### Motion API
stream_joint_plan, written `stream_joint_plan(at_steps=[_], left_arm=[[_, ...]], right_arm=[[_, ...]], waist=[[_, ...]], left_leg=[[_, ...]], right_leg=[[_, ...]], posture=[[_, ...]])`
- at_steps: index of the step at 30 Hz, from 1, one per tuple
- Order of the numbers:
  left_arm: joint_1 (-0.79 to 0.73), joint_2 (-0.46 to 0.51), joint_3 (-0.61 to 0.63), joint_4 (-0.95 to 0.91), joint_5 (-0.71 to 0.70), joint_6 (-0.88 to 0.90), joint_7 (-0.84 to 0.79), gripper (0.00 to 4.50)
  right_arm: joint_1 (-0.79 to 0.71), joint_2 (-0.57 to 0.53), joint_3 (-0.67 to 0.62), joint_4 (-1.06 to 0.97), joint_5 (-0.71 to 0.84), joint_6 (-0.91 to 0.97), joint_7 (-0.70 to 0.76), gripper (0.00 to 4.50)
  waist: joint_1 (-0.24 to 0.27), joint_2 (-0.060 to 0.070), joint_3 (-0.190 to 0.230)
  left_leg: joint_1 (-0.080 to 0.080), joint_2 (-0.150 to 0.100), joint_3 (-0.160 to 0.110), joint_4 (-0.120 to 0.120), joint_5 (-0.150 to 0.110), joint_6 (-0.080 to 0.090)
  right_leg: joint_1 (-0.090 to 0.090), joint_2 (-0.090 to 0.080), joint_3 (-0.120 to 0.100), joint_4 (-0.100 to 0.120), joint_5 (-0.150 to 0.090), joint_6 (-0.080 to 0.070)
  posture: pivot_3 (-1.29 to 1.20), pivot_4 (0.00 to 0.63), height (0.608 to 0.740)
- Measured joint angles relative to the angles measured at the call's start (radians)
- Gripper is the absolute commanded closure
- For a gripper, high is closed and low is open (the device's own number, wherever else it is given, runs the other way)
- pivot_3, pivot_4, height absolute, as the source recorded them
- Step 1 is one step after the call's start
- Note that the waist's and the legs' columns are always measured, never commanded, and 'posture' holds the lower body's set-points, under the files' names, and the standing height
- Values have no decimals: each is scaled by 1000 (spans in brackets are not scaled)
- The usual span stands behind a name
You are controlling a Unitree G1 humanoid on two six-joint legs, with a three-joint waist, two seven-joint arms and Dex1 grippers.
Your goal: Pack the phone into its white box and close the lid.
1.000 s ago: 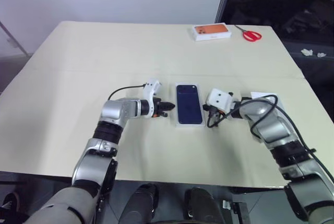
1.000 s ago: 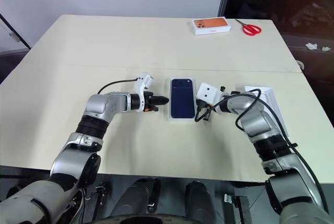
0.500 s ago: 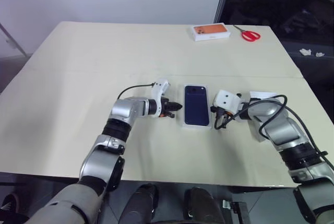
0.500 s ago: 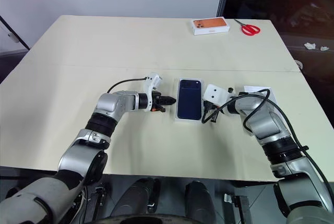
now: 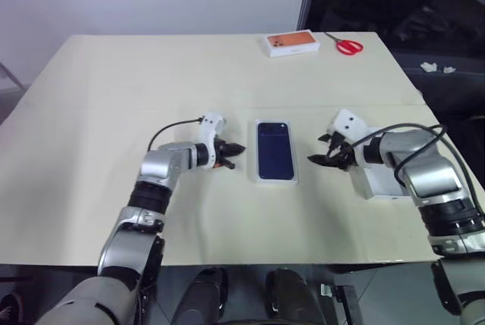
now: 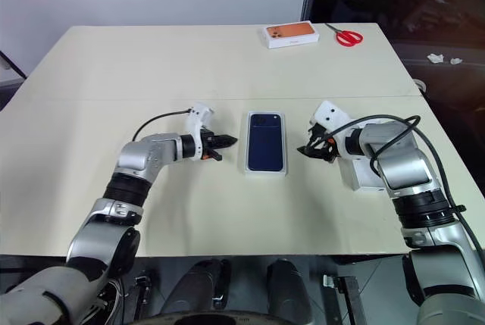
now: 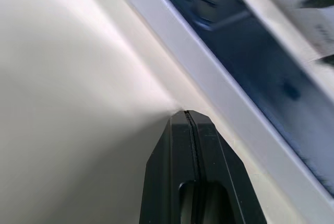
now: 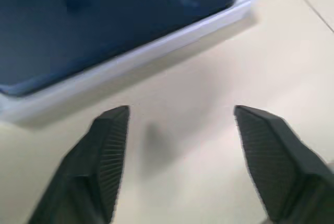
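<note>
Phone (image 5: 274, 151), glossy dark navy, lying in white box (image 5: 262, 179)

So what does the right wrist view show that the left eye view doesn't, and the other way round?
The right wrist view alone shows the ribbed inner faces of the right gripper's fingers, spread wide over bare table.

The left eye view alone shows the left gripper, shut and beside the white box, the lid lying under the right arm, and the orange-topped box and red scissors at the table's far edge.

Both show the phone lying in the white box, with no lid on it.
</note>
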Motion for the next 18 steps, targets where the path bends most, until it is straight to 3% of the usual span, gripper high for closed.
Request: stream_joint_plan(at_steps=[7, 12, 18], left_arm=[[49, 76, 19, -61, -8, -60, -27, 4500], [149, 166, 51, -211, -54, -151, -146, 4500], [253, 220, 102, -317, -128, -258, -260, 4500]], right_arm=[[-29, -15, -4, -21, 37, 254, -67, 1148], [-156, -143, -38, -26, 71, 604, -107, 1148], [-152, -200, -27, -38, 112, 724, -135, 1148]], waist=[[1, 2, 1], [0, 4, 2], [0, 4, 2]], left_leg=[[-2, -1, 1, 0, 0, 0], [-8, 0, 1, -2, 0, -1], [-8, 0, 2, -3, 0, 0]], right_leg=[[-2, -1, 1, 0, 0, 0], [-9, -1, 2, 0, 0, -1], [-8, -2, 2, -1, 0, -1]], posture=[[0, 150, 740], [0, 150, 740], [0, 150, 740]])
